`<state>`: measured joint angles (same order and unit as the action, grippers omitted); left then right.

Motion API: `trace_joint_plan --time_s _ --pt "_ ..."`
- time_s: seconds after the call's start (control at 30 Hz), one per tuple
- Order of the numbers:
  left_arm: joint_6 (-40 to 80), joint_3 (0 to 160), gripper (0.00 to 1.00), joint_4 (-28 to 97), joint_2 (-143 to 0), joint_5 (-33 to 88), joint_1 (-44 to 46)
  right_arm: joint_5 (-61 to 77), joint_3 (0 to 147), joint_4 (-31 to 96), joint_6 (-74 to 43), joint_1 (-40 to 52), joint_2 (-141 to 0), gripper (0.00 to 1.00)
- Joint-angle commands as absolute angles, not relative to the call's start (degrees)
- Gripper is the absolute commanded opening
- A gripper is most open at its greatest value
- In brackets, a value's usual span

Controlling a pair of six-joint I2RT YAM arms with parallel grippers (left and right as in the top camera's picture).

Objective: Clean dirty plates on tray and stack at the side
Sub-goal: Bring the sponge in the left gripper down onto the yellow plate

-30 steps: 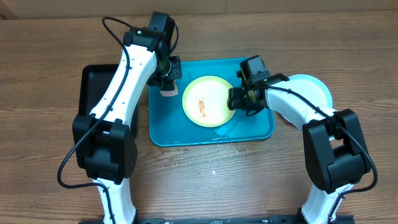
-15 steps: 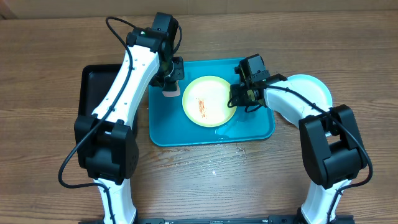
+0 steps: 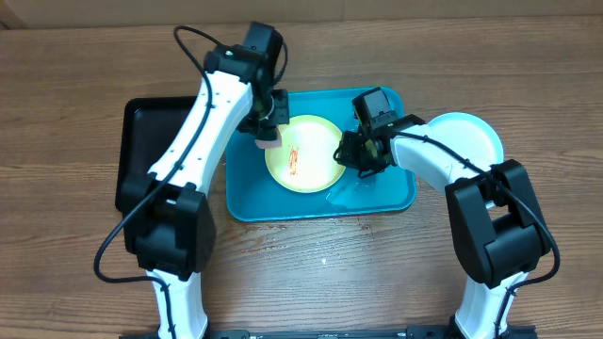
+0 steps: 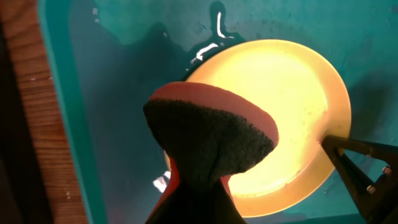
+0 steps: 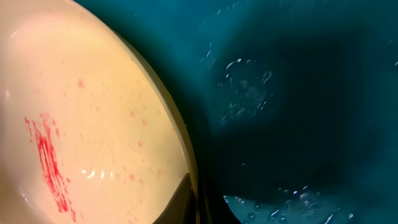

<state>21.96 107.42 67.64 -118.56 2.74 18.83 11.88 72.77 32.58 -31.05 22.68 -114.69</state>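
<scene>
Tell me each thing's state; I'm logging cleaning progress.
Teal tray: wet, holds one plate.
Yellow-green plate: on it, red smear uncleaned.
Sponge: clamped in left hand, at the plate's left edge.
Right hand: shut on plate's right rim.
Mint-green plate: on table beside tray, no smear visible.

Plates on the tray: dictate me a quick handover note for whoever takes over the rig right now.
Left gripper: shut on the sponge, at the left edge of the yellow-green plate.
Right gripper: shut on that plate's right rim, on the teal tray.
Done: one pale plate sits on the table right of the tray.
Left: scrub off the red smear, then stack this plate at the side.
</scene>
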Motion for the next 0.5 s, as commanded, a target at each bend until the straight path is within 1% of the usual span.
trace_joint_plan --time_s 0.0,0.33,0.47 --pt "21.85 106.5 0.04 66.92 -122.83 2.39 20.1 12.12 72.07 34.22 -34.96 24.25 -116.07 0.04" --pt "21.76 106.5 0.04 65.98 -136.68 2.63 21.58 12.08 72.07 34.13 -34.7 24.43 -116.07 0.04" --pt "18.79 106.5 0.04 66.85 -140.49 7.05 21.78 12.05 72.07 34.11 -34.5 24.43 -116.07 0.04"
